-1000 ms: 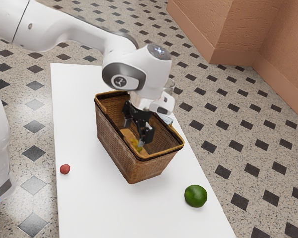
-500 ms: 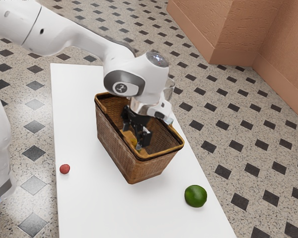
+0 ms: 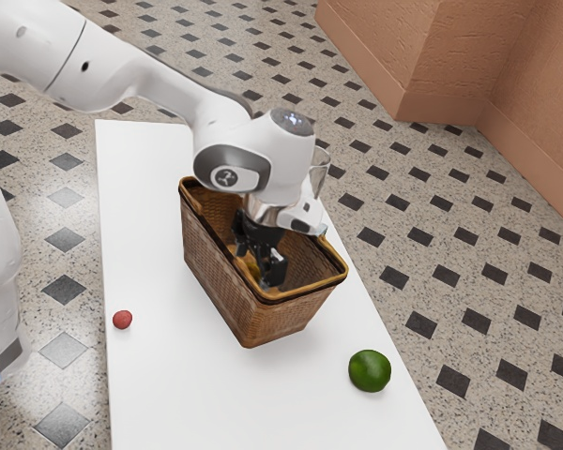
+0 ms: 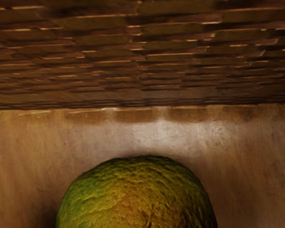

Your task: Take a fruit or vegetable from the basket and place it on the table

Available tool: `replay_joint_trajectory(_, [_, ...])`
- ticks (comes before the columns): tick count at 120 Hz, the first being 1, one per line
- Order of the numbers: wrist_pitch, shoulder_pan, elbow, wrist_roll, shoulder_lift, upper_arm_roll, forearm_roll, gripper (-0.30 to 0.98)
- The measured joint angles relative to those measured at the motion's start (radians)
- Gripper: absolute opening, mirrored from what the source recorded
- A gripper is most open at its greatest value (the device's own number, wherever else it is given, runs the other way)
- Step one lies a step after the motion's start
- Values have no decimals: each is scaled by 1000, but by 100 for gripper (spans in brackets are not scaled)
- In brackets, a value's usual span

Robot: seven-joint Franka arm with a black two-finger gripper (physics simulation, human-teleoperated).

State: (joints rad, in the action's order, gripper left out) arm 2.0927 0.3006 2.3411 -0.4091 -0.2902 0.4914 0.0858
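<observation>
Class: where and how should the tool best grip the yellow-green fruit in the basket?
Probably across opposite sides at its widest, coming from above: the yellow-green fruit is rounded, and the walls of the basket rise around it, likely blocking a sideways approach.

The basket (image 3: 220, 281) walls hem in the gripper (image 3: 260, 263) all round, leaving the open top as its way out. In the wrist view, a strip of basket floor (image 4: 180, 135) lies between the green-yellow fruit (image 4: 137, 194) and the woven wall (image 4: 142, 61). A clear glass object (image 3: 321, 163) (easy to bump) shows close beside the arm (image 3: 272, 155). Outside, the white tabletop (image 3: 192, 389) offers room between the red fruit (image 3: 122, 320) and the dark green one (image 3: 370, 370).
</observation>
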Motion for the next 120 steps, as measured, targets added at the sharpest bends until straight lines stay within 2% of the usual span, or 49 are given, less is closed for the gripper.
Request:
replay_joint_trajectory(62, [63, 16, 18, 12, 67, -1, 1, 68])
replay_joint_trajectory(90, [71, 34, 32, 14, 66, -1, 12, 62])
replay_joint_trajectory(103, [109, 32, 56, 30, 64, -4, 28, 90])
replay_joint_trajectory(111, [126, 33, 62, 44, 64, -4, 36, 96])
replay_joint_trajectory(120, [133, 35, 65, 51, 63, -3, 33, 96])
